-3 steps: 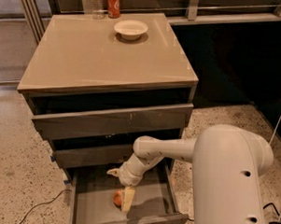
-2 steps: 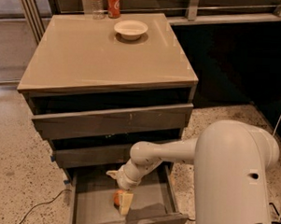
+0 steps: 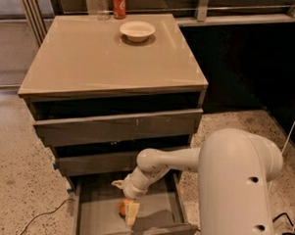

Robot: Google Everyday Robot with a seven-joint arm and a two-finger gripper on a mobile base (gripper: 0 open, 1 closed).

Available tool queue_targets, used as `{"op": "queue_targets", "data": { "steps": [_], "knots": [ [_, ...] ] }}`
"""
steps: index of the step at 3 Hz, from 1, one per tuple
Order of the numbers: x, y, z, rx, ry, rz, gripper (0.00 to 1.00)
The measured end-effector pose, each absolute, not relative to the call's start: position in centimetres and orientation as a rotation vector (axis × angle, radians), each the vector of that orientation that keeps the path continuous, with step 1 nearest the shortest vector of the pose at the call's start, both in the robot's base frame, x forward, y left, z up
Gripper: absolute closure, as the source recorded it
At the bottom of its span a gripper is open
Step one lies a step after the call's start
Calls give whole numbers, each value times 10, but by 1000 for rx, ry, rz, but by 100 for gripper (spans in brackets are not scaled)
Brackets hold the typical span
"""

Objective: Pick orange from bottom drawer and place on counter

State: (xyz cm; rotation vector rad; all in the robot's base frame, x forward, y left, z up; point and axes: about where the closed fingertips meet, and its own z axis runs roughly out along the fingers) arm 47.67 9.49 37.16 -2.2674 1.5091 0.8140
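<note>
1. The counter (image 3: pixel 101 58) is left without the orange; placing is judged undone.
2. The bottom drawer (image 3: pixel 93 208) is found open.
3. The gripper (image 3: pixel 130 213) is seen inside it; its grip cannot be told.
4. The orange (image 3: pixel 122 208) is seen touching the gripper, low in the drawer.

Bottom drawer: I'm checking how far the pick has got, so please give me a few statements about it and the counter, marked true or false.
1. The bottom drawer is pulled open. True.
2. The gripper is down inside the bottom drawer, right beside the orange. True.
3. The white bowl sits in the bottom drawer. False: it sits on the counter, near the back edge.
4. The orange lies on the counter. False: it is in the bottom drawer.
</note>
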Motion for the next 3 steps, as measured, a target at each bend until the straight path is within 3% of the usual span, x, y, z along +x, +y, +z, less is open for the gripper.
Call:
{"op": "queue_targets", "data": {
  "steps": [3],
  "knots": [
    [498,95,287,-2254,1634,938,0]
  ]
}}
